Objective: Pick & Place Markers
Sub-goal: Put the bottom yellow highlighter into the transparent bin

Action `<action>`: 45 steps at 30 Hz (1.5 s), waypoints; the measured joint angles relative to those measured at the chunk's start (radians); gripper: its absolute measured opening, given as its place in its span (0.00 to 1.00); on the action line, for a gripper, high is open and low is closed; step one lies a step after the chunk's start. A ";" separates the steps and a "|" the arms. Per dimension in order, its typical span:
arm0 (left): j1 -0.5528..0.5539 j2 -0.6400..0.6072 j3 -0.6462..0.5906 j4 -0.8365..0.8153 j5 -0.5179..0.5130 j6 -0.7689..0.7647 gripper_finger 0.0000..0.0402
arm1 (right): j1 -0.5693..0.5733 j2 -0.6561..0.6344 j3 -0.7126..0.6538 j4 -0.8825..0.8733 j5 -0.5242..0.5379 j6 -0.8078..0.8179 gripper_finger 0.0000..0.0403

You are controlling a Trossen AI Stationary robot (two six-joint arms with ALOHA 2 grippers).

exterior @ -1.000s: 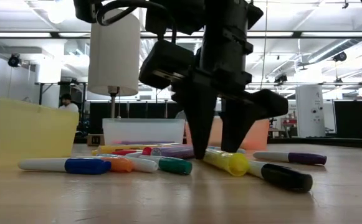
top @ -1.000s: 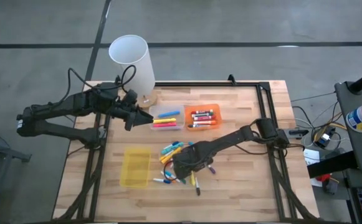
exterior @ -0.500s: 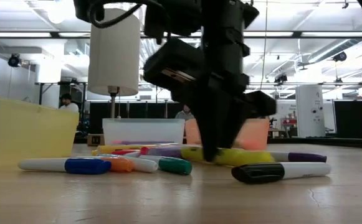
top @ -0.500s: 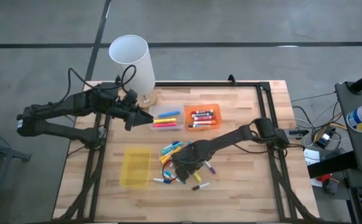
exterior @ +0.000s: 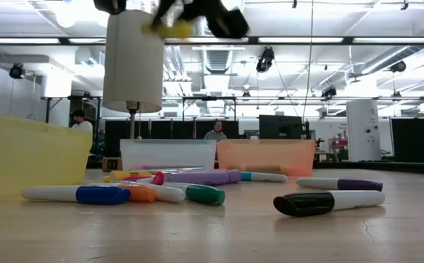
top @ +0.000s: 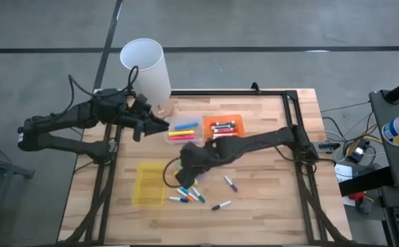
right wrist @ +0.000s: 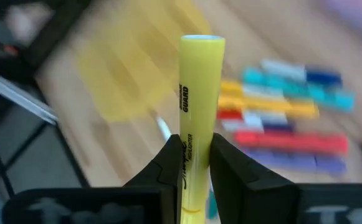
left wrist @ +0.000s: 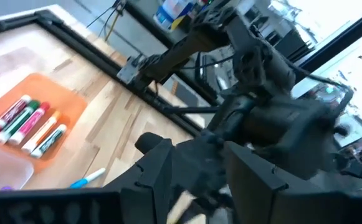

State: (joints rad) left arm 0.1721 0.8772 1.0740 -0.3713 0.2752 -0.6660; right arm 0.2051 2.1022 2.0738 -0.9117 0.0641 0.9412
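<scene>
Between the right hand's (right wrist: 195, 163) two dark fingers (right wrist: 168, 163) stands a yellow marker (right wrist: 196, 106), clamped low on its barrel; its long axis runs straight out from the hand, and the flat free end points away from the wrist. From overhead this hand (top: 185, 171) hangs above the middle of the table (top: 268, 206), just beside the yellow tray (top: 149, 184) and over the far end of the loose markers (top: 189, 195). At table level the yellow marker (exterior: 174, 28) shows only as a blur high above the wood.

Loose markers lie flat in a cluster below the hand, pointing many ways. A purple one (top: 231, 183) and a black one (top: 220, 205) lie apart from the cluster toward the right arm's side, each at a slant. The clear tray (top: 183, 131) and the orange tray (top: 223, 127) hold more markers laid lengthwise.

Farther back, the left hand (top: 159, 123) hovers beside the clear tray, near the white cylinder (top: 146, 67); it is partly open.
</scene>
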 joint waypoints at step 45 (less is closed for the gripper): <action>-0.004 -0.003 0.000 0.064 0.012 -0.017 0.16 | -0.061 -0.017 0.277 0.163 0.334 -0.224 0.13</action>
State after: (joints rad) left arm 0.1677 0.8742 1.0740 -0.3075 0.2873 -0.6832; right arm 0.1444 2.0850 2.3512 -0.7486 0.3981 0.7173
